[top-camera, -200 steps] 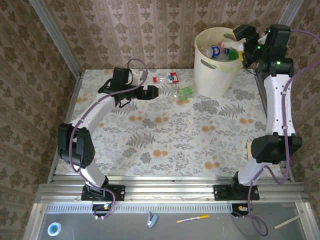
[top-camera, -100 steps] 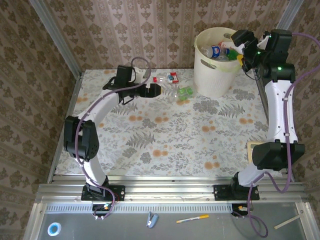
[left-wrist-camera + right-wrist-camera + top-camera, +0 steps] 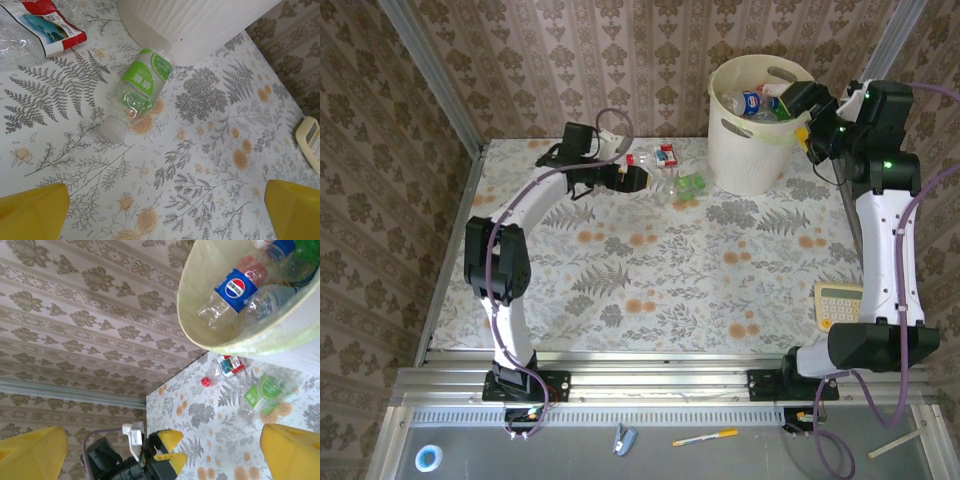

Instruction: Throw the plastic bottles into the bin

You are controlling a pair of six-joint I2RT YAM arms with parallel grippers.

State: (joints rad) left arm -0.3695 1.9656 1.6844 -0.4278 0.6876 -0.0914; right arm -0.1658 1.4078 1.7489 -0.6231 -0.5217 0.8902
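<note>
Wide open and empty on the left gripper (image 3: 642,179), well above the tabletop (image 3: 210,165), just short of the green bottle (image 3: 140,90) lying on its side, neck toward the gripper, base right at the foot of the bin (image 3: 745,150). Wide open and empty too on the right gripper (image 3: 796,100), up by the bin's rim above several bottles (image 3: 235,292) inside. Risk here of squirting that round, crumpled body sideways with an off-centre close, or rolling it along the bin wall. Risk too of shoving the bin with too deep a reach, nudging the red bottle (image 3: 47,22) nearby, and crowding both arms at the rim.
</note>
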